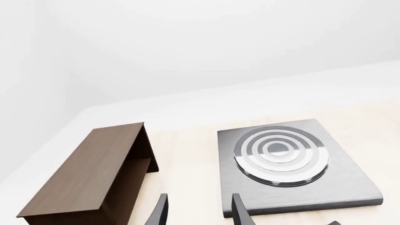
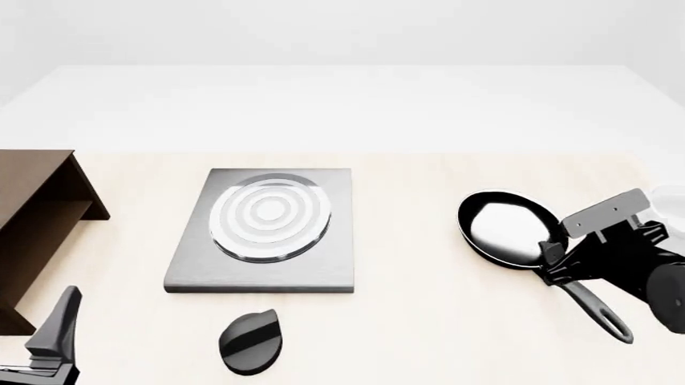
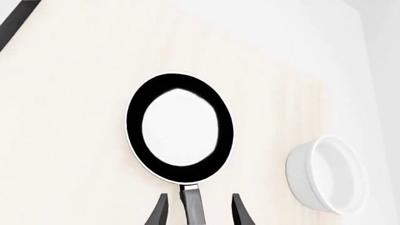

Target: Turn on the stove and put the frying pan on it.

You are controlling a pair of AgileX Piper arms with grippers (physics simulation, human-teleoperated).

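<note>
The stove (image 2: 268, 233), a flat grey slab with silver-white rings, lies left of the table's middle; it also shows in the left wrist view (image 1: 287, 164). The frying pan (image 2: 508, 228) rests on the table to the right, and its long handle (image 2: 594, 309) points toward the front right. My right gripper (image 2: 559, 263) is open and straddles the handle near the pan's rim. In the right wrist view the handle (image 3: 192, 206) lies between the fingers (image 3: 240, 212) with gaps on both sides of it. My left gripper (image 2: 54, 341) is open and empty at the front left, short of the stove (image 1: 198, 213).
A black teardrop knob (image 2: 249, 341) lies in front of the stove. A brown wooden shelf (image 2: 32, 233) stands at the left edge; it also shows in the left wrist view (image 1: 93, 173). A white bowl (image 3: 325, 173) sits just right of the pan, partly behind my right arm.
</note>
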